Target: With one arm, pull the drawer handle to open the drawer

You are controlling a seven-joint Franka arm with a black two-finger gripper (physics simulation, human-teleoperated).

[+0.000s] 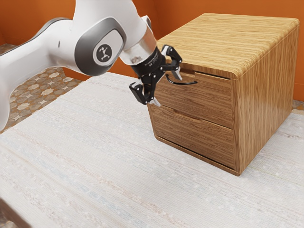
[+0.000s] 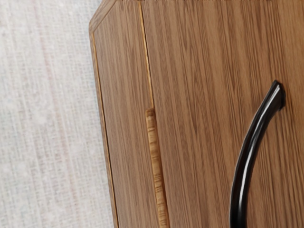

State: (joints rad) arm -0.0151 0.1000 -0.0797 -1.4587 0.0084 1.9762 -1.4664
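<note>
Orange wall (image 1: 28, 19), pale woven tabletop (image 1: 95, 166) | gripper (image 1: 159, 84) stood open, handle (image 1: 183, 81) just ahead | I judged jaws should straddle handle squarely before closing, then pull straight.

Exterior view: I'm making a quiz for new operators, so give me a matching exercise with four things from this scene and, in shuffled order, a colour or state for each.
Things:
1. gripper
2. handle
3. lower drawer
4. wall

Descriptions:
A. orange
B. wood grain
C. black and curved
D. open

Pairs: 1-D, 2-C, 3-B, 4-A
</note>
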